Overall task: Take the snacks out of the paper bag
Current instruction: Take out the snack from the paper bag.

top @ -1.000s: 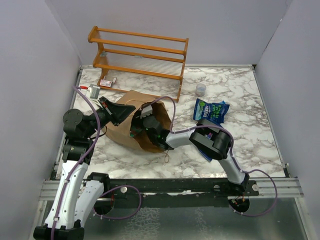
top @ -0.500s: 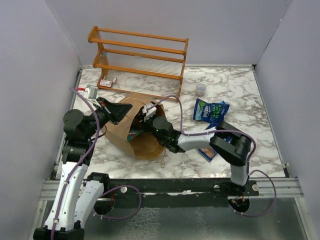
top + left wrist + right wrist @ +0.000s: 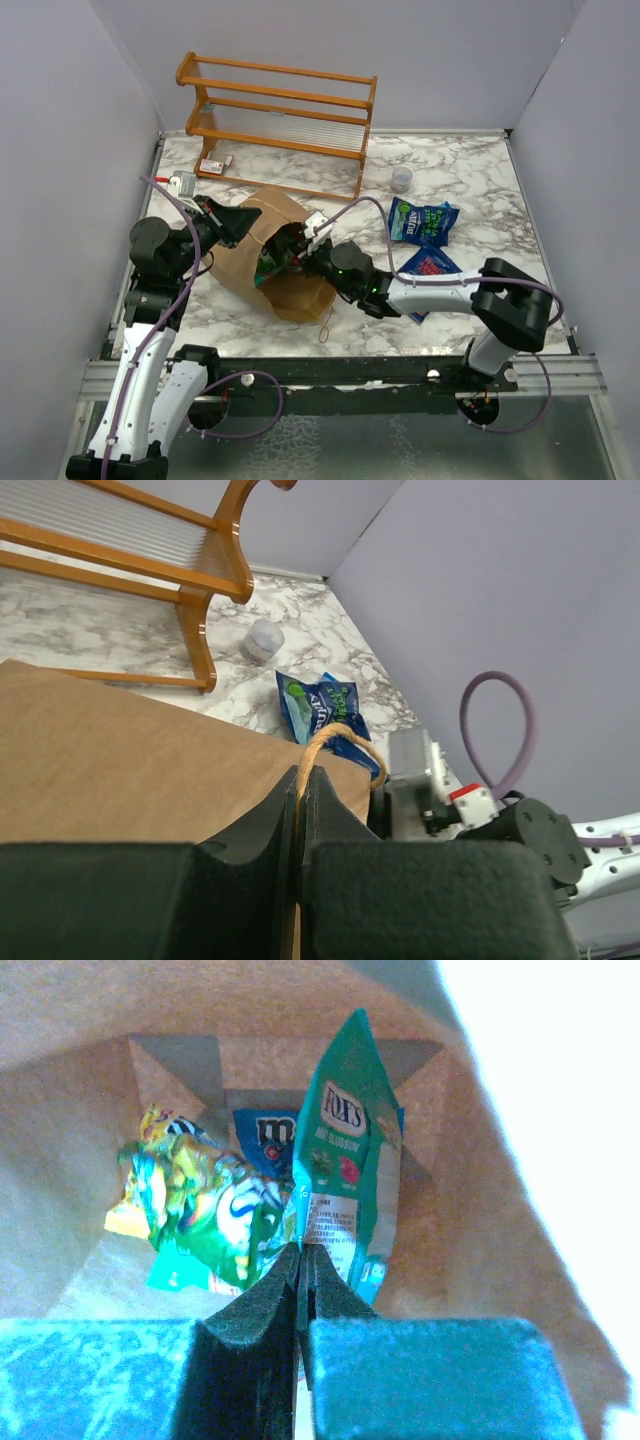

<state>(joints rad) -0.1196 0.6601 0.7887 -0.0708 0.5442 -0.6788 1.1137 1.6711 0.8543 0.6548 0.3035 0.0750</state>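
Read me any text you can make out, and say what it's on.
"FOX'S": teal packet, in the bag.
"m m", partly hidden: blue packet behind it.
Teal packet's small print: too small to read.
Blue pouch: print blurred.
Red-and-white packet: too small.

Left arm (image 3: 140,385) and right arm (image 3: 440,290): black round joints, silver-white links, purple cables (image 3: 497,678) looping alongside; left gripper (image 3: 301,780) and right gripper (image 3: 300,1255) carry dark foam pads (image 3: 420,900).
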